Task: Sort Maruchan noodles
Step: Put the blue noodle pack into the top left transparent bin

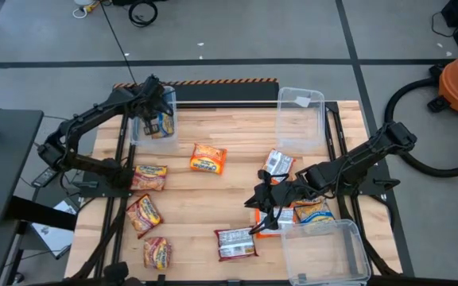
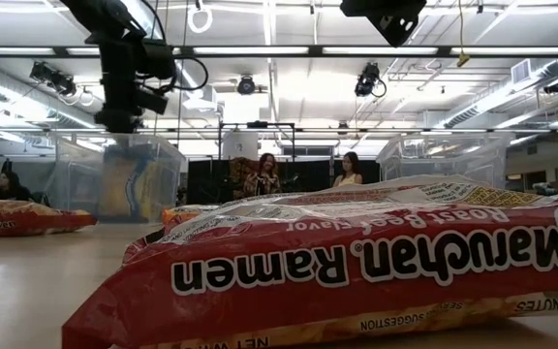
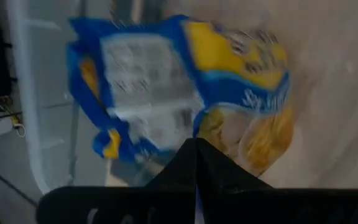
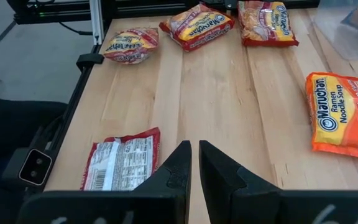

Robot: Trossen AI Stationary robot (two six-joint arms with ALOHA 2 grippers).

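One red packet [image 2: 356, 267] fills the low view — two bins [image 1: 153, 119] behind.

1. Left arm [image 1: 94, 119]: dark, near-black links joined at bulkier rounded joints; thin black cabling runs along the links.
2. Right arm [image 1: 364, 159]: same dark build, slim segmented links, a chunky block at the wrist.
3. Left gripper [image 3: 194, 149]: two black fingers, matte, tapering to a single pointed wedge; a broad flat black bar sits behind them with faint pale markings on it.
4. Right gripper [image 4: 194, 155]: two black wedge-shaped fingers with angled inner faces; a wide black crossbar behind, pale markings along its lower edge.
5. Low view: left arm's wrist shows as stacked black blocks with a looped black cable.
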